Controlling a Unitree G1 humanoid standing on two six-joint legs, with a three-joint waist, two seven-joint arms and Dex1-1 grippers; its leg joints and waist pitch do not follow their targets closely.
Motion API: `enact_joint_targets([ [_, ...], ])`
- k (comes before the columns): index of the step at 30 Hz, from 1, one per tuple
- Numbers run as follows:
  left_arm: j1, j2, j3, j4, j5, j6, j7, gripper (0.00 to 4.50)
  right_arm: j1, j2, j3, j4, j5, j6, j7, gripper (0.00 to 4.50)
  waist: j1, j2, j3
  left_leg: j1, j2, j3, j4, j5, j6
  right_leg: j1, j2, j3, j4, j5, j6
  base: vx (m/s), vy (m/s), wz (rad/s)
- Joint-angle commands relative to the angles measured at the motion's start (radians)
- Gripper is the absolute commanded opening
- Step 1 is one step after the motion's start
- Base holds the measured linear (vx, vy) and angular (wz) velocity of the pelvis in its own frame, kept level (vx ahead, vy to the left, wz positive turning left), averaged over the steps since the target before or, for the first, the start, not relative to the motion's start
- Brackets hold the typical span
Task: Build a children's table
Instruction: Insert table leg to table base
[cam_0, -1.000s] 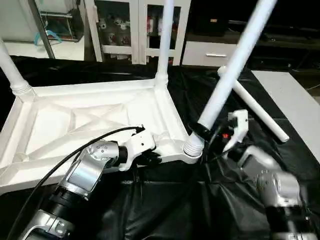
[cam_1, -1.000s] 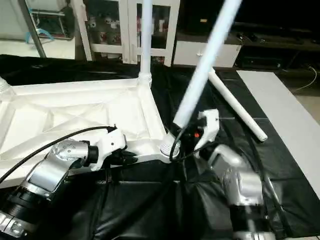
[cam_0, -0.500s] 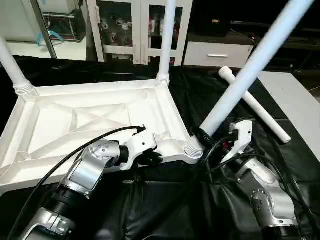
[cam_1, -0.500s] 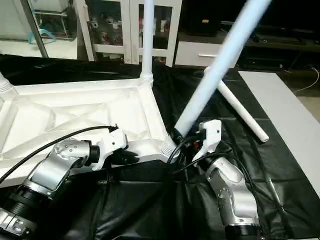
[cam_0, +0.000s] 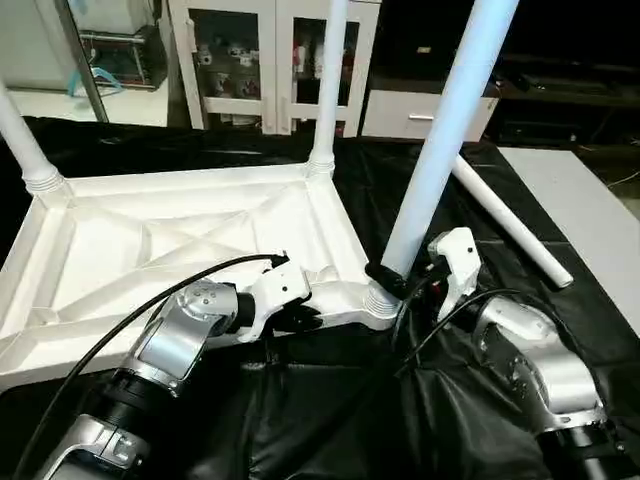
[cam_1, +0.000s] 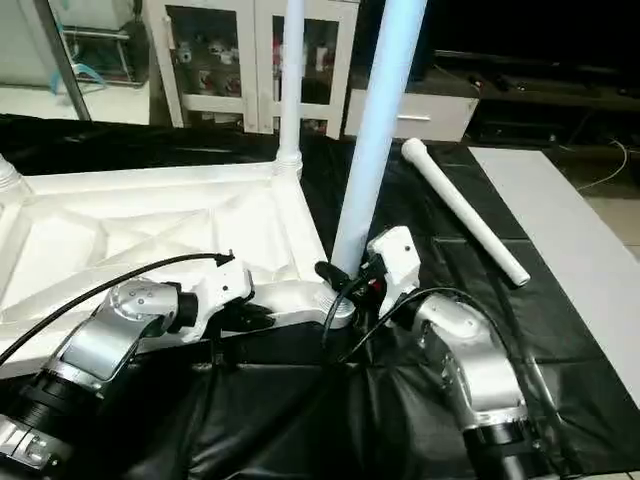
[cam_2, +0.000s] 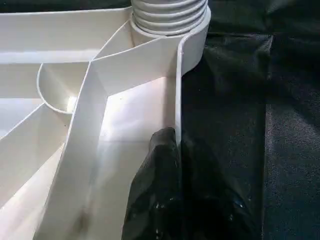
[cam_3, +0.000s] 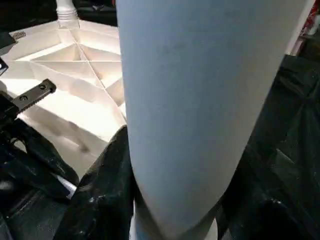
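Bench (cam_0: 560, 200): black sheeting, white cabinets behind. Table top (cam_0: 180, 240): inverted, two far legs seated. Third leg (cam_0: 440, 140): in near corner socket, pinched low by right hand (cam_0: 405, 285); a tilt could cross-seat it. Fourth leg (cam_0: 510, 222): loose. Left hand (cam_0: 300, 315): gripping the rim; may slip.

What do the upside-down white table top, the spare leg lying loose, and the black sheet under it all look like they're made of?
Table top: apparently moulded plastic, smooth and slightly glossy, with thin ribs cast in one piece crossing its underside.
Loose leg: likely the same white plastic, a plain smooth tube.
Black sheet: looks like thin plastic film or coated fabric; it creases and catches the light. Which one I cannot tell.
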Motion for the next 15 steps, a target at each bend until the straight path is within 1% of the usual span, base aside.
enact_joint_targets([
  [1,-0.015,-0.004,0.023,0.011,-0.013,-0.012,0.043,0.00,0.061,-0.018,0.094,0.113,-0.070,0.099,0.020,1.85,-0.001,0.000,-0.021,-0.005,0.090,-0.041,-0.097,-0.252,0.016,0.010,-0.113,0.072,-0.105,-0.401,-0.152,0.000,0.000,0.00],
  [3,-0.013,-0.002,0.026,0.011,-0.015,-0.013,0.047,0.00,0.073,-0.015,0.096,0.117,-0.075,0.091,0.014,1.85,-0.003,0.001,-0.020,-0.007,0.089,-0.042,-0.099,-0.259,0.015,0.010,-0.113,0.072,-0.105,-0.403,-0.152,0.000,0.000,0.00],
  [4,-0.012,0.000,0.026,0.012,-0.015,-0.012,0.047,0.00,0.077,-0.014,0.096,0.115,-0.075,0.091,0.013,1.85,-0.003,0.002,-0.020,-0.005,0.089,-0.042,-0.099,-0.265,0.014,0.008,-0.114,0.072,-0.107,-0.409,-0.150,0.000,0.000,0.00],
  [5,-0.009,0.003,0.025,0.011,-0.015,-0.012,0.045,0.00,0.081,-0.013,0.097,0.112,-0.074,0.091,0.011,1.85,-0.004,0.001,-0.020,-0.005,0.089,-0.043,-0.099,-0.275,0.013,0.007,-0.114,0.073,-0.109,-0.424,-0.147,0.000,0.000,0.00],
  [7,-0.005,0.011,0.020,0.009,-0.012,-0.009,0.039,0.00,0.086,-0.008,0.095,0.108,-0.072,0.089,0.005,1.85,-0.004,0.005,-0.019,-0.004,0.089,-0.044,-0.100,-0.289,0.010,0.005,-0.115,0.073,-0.111,-0.443,-0.141,0.000,0.000,0.00],
  [9,0.001,0.021,0.012,0.008,-0.005,0.000,0.031,0.00,0.087,0.001,0.088,0.111,-0.072,0.080,-0.012,1.85,-0.005,0.003,-0.020,-0.004,0.089,-0.045,-0.102,-0.298,0.007,0.005,-0.115,0.073,-0.114,-0.457,-0.135,0.000,0.000,0.00],
  [10,0.004,0.024,0.010,0.007,-0.002,0.005,0.030,0.00,0.083,0.008,0.081,0.119,-0.075,0.072,-0.027,1.85,-0.005,0.005,-0.020,-0.004,0.089,-0.045,-0.103,-0.298,0.005,0.004,-0.115,0.074,-0.114,-0.456,-0.134,0.000,0.000,0.00],
  [11,0.007,0.032,0.005,0.009,0.004,0.016,0.028,0.00,0.063,0.024,0.061,0.144,-0.082,0.055,-0.068,1.85,-0.006,0.006,-0.020,-0.003,0.089,-0.046,-0.104,-0.303,0.002,0.003,-0.114,0.073,-0.114,-0.454,-0.134,0.000,0.000,0.00],
  [12,0.009,0.035,0.003,0.009,0.007,0.020,0.027,0.00,0.054,0.030,0.052,0.156,-0.085,0.049,-0.086,1.85,-0.008,0.005,-0.020,-0.003,0.088,-0.046,-0.104,-0.311,-0.001,0.001,-0.114,0.073,-0.115,-0.464,-0.133,0.000,0.000,0.00],
  [14,0.010,0.037,0.001,0.009,0.010,0.027,0.029,0.00,0.036,0.040,0.039,0.178,-0.092,0.038,-0.114,1.85,-0.010,0.006,-0.018,-0.003,0.089,-0.048,-0.105,-0.329,-0.007,-0.001,-0.114,0.073,-0.116,-0.487,-0.129,0.000,0.000,0.00],
  [15,0.012,0.037,0.001,0.009,0.012,0.036,0.033,0.00,0.011,0.052,0.023,0.210,-0.100,0.023,-0.151,1.85,-0.014,0.006,-0.017,-0.005,0.088,-0.050,-0.106,-0.342,-0.012,-0.001,-0.115,0.072,-0.118,-0.506,-0.125,0.000,0.000,0.00],
])
